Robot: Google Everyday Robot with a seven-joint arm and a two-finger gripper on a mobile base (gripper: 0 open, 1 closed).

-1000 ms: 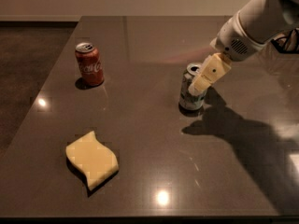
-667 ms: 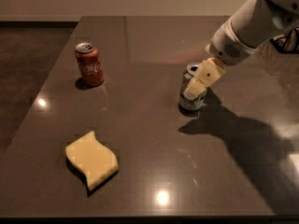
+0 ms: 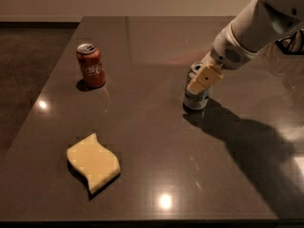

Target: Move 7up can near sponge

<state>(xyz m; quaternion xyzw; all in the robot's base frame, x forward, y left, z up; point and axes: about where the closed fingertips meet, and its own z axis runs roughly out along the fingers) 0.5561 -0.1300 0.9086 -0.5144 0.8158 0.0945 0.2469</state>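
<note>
The 7up can point(image 3: 196, 100) stands upright on the dark table point(image 3: 156, 141), right of centre. My gripper point(image 3: 203, 77) comes in from the upper right and sits at the can's top, covering its upper part. The pale-yellow wavy sponge point(image 3: 93, 162) lies flat near the table's front left, well apart from the can.
A red Coca-Cola can point(image 3: 90, 65) stands upright at the back left of the table. The table's left edge runs next to a dark floor point(image 3: 23, 80). My white arm point(image 3: 256, 30) reaches in over the table's right side and casts a shadow there.
My gripper has shifted slightly left and down onto the top of the 7up can. The can, the sponge and the red can have not moved.
</note>
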